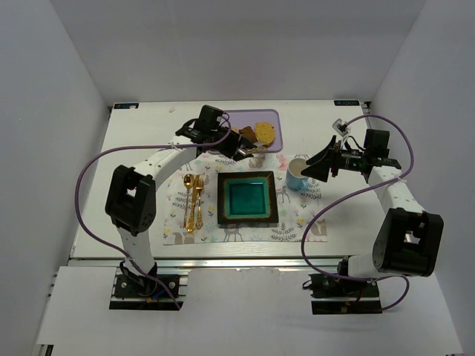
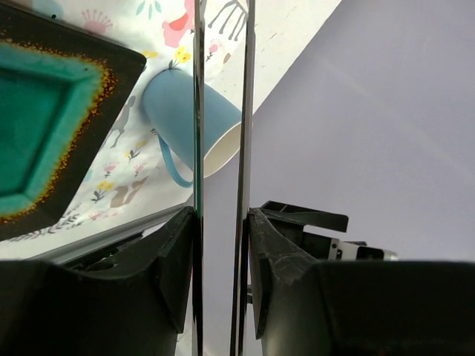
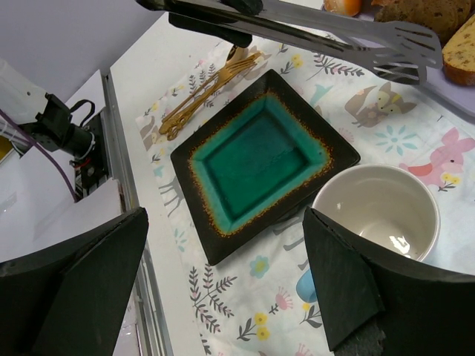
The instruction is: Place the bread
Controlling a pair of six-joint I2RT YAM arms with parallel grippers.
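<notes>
The bread (image 1: pixel 265 131), a golden-yellow slice with a brown crust, lies on the purple tray (image 1: pixel 276 117) at the back; its edge shows in the right wrist view (image 3: pixel 464 53). My left gripper (image 1: pixel 236 143) (image 2: pixel 221 215) holds metal tongs (image 3: pixel 334 31) (image 2: pixel 243 111). The tongs' tips hold nothing and hover near the tray's front edge, just short of the bread. The square dark plate with a teal centre (image 1: pixel 247 199) (image 3: pixel 260 159) (image 2: pixel 44 126) sits bare on the placemat. My right gripper (image 1: pixel 320 169) (image 3: pixel 225 215) is open and empty beside the cup.
A blue cup (image 1: pixel 297 174) (image 3: pixel 375 211) (image 2: pixel 189 122) stands right of the plate. Gold cutlery (image 1: pixel 193 202) (image 3: pixel 204 89) lies left of it. A dark brown bun (image 1: pixel 247 133) (image 3: pixel 419 11) and an orange roll (image 3: pixel 343 6) share the tray. White walls enclose the table.
</notes>
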